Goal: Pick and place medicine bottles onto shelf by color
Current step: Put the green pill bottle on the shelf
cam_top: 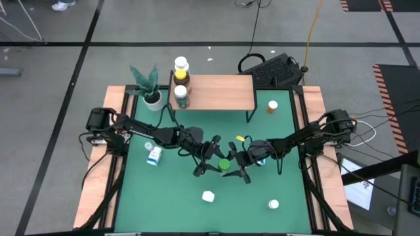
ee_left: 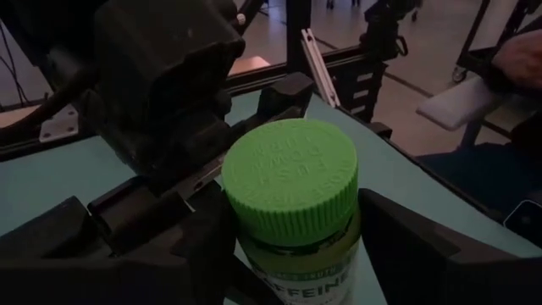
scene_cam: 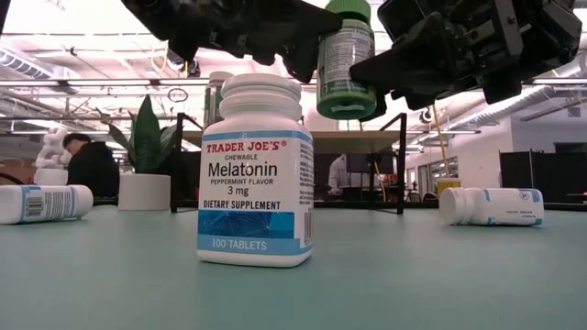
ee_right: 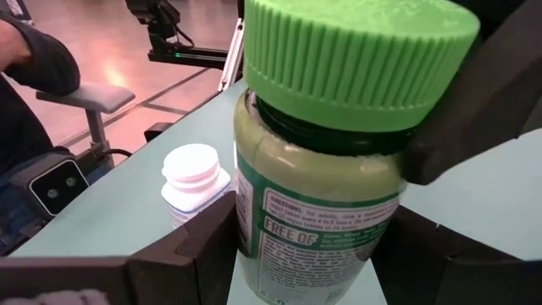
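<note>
High view: I find the left gripper (cam_top: pixel 209 157) and the right gripper (cam_top: pixel 240 164) meeting mid-surface at the green bottle (cam_top: pixel 224 164). The shelf (cam_top: pixel 216 92) stands at the far edge with three bottles in a row at its left end. The bottle's long axis cannot be read from above.

Low view: the green bottle (scene_cam: pixel 346 57) hangs clear above the surface, cap up, long axis close to vertical with a slight lean. Dark fingers flank it on both sides. The melatonin bottle (scene_cam: pixel 258 170) stands upright directly below and in front. My judgement: if either arm lets go early, the bottle drops and may knock that one over.

Left wrist view: the left gripper (ee_left: pixel 288 246) is spread around the bottle just under the green cap (ee_left: pixel 290 177); I cannot tell whether its pads press.

Right wrist view: the right gripper (ee_right: pixel 318 254) pinches the green bottle across its labelled body, cap uppermost. A white bottle (ee_right: pixel 194 181) stands beyond on the surface. My judgement: two arms pulling against each other could twist the bottle out of the grip.
</note>
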{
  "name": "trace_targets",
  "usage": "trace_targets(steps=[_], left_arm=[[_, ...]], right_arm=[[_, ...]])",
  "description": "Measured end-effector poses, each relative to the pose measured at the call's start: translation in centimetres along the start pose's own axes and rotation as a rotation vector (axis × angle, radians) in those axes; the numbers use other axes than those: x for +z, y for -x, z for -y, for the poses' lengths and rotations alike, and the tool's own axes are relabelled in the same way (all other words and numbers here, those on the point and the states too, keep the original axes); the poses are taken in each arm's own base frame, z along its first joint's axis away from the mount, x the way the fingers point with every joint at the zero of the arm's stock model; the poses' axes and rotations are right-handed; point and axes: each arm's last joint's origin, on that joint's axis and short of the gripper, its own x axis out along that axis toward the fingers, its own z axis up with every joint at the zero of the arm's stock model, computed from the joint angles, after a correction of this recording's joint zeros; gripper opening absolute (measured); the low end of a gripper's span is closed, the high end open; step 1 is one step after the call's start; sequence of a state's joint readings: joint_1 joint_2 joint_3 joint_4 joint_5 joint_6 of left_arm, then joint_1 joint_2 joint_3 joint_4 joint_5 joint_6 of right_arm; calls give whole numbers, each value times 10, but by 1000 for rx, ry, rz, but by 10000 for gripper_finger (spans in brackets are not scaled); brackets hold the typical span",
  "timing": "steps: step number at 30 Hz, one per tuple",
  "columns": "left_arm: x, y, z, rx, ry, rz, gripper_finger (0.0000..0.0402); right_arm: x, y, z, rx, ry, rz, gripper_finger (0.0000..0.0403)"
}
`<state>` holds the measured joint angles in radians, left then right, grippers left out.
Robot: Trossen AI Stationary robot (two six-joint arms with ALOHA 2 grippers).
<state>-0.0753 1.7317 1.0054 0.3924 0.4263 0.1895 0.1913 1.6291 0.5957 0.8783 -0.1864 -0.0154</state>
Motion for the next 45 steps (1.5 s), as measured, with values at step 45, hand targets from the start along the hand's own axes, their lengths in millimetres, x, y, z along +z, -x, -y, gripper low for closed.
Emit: trace_targets(steps=[45], left_arm=[[3, -1, -1, 89, -55, 12, 229]], right_arm=[[1, 0, 2, -126, 31, 5, 279]])
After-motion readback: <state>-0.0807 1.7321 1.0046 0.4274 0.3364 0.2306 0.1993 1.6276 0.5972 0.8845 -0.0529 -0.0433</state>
